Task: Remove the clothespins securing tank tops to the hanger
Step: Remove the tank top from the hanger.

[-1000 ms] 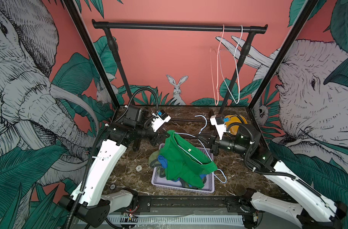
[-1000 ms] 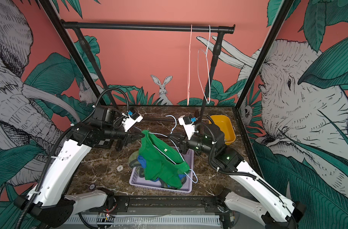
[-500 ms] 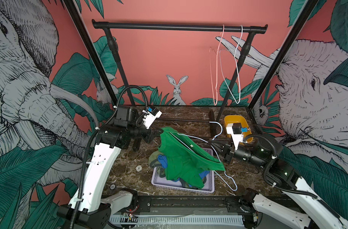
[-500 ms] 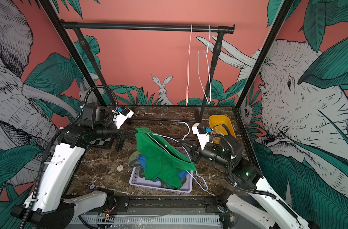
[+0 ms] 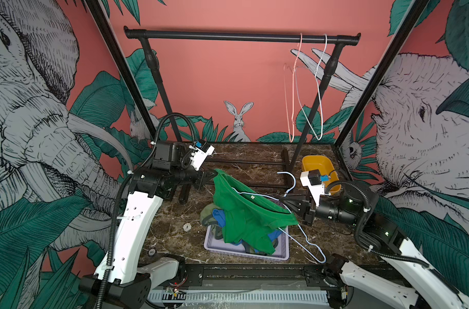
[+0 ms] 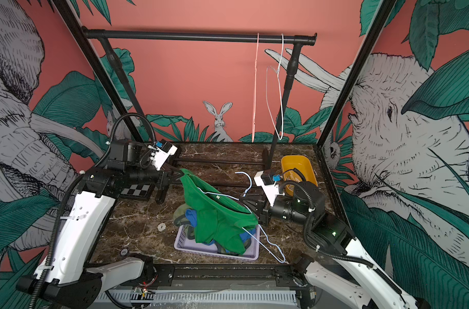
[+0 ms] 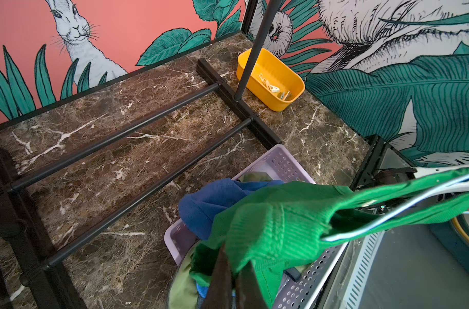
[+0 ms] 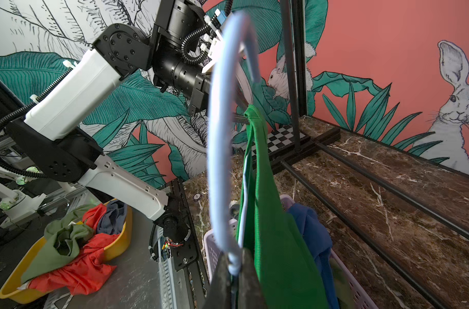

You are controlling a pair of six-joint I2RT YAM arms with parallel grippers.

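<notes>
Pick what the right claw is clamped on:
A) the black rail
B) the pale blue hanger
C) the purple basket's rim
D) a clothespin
B: in the right wrist view the right claw is shut on the wire of the pale blue hanger, with the green tank top draped beside it.

Left gripper [image 5: 213,174] pinched closed, pointing toward 3 o'clock, right gripper [image 5: 282,199] clamped closed, pointing toward 9 o'clock
</notes>
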